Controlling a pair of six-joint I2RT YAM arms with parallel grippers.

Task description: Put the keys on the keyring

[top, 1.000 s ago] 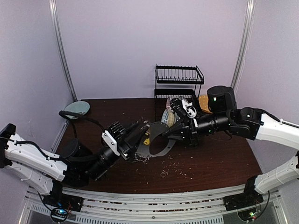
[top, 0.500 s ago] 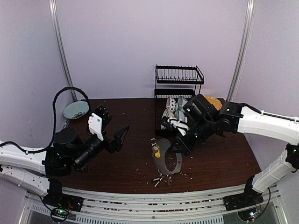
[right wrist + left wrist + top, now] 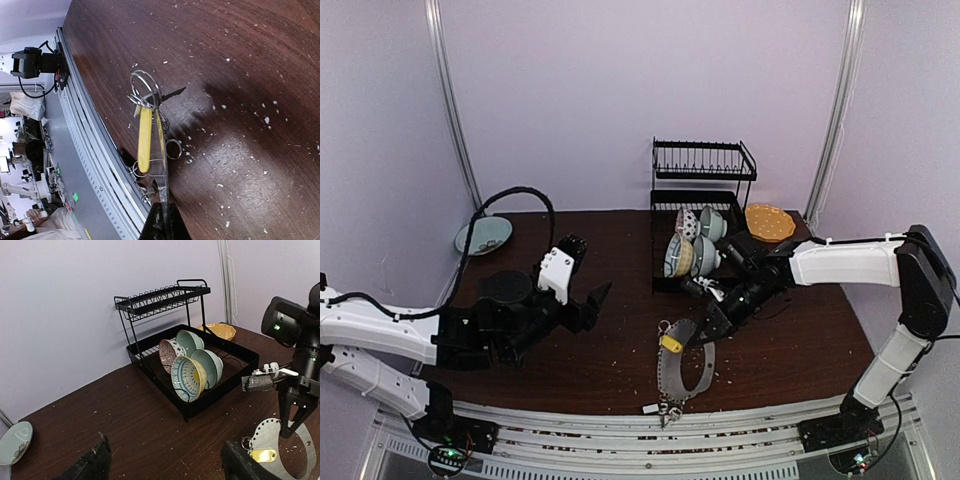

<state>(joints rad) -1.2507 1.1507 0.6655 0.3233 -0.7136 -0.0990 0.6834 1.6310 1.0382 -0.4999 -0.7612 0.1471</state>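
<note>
- Pale green plate [image 3: 483, 236]: upper left of the bench [image 3: 790, 350].
- Left gripper [image 3: 586, 278]: centre left, released, fingers spread, holding nothing.
- Keys [image 3: 671, 343]: lower centre, yellow tag against the upper left of the keyring [image 3: 667, 373].
- Right gripper [image 3: 706, 324]: right of centre, clenched on the keyring's top edge.
- Dish rack [image 3: 704, 160]: behind, with bowls [image 3: 680, 258] in its lower tier.

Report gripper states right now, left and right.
Left gripper: open, holding nothing.
Right gripper: closed, fingers pinching the keyring.
</note>
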